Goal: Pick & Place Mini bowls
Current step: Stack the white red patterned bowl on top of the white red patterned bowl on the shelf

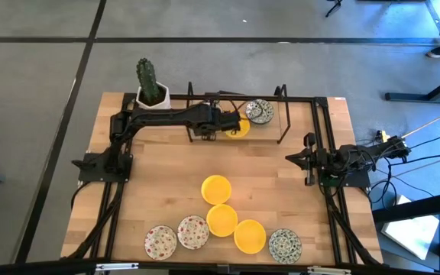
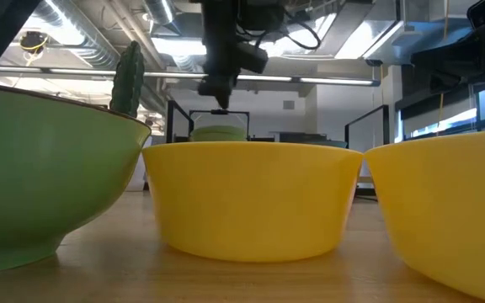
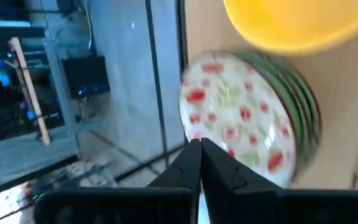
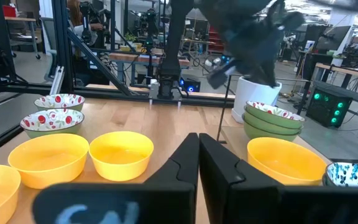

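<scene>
At the far side of the table, the left gripper (image 1: 231,122), fingers pressed together, hovers over a stack of mini bowls (image 3: 247,118), while six bowls (image 1: 221,220) wait near the front.

Six mini bowls (image 1: 221,220) cluster at the table's (image 1: 159,183) near edge — cactus pot (image 1: 152,95) far-left.

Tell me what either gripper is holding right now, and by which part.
Nothing. The left gripper is shut and empty over the stacked bowls; the right gripper is shut and empty.
</scene>
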You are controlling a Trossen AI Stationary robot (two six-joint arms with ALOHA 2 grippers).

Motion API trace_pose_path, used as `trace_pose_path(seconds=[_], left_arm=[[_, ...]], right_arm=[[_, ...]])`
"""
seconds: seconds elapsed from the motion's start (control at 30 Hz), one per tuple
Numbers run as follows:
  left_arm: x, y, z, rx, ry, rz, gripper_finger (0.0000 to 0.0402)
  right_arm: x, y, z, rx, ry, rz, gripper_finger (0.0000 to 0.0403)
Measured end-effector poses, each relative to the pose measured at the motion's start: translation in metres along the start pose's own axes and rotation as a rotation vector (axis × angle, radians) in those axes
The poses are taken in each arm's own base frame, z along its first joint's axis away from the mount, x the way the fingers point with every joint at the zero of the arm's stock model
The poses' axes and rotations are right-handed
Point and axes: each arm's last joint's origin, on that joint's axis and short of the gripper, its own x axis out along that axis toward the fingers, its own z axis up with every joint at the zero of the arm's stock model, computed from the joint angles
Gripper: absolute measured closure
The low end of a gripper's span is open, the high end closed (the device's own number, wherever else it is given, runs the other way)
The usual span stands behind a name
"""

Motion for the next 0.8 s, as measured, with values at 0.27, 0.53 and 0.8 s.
trace_pose_path(seconds=[0.27,0.53,0.8], left_arm=[[0.02,0.013,0.008,-0.126,-0.091,-0.089,0.0399],[0.029,-0.019,0.0,-0.059,-0.009,-0.084,0.0399],[0.032,-0.028,0.0,-0.023,-0.009,-0.048,0.0399]], right_arm=[[0.0,0.0,0.0,-0.003,0.0,0.0,0.0389],[0.0,0.0,0.0,-0.004,0.001,0.0,0.0389],[0.0,0.0,0.0,-0.001,0.0,0.0,0.0389]])
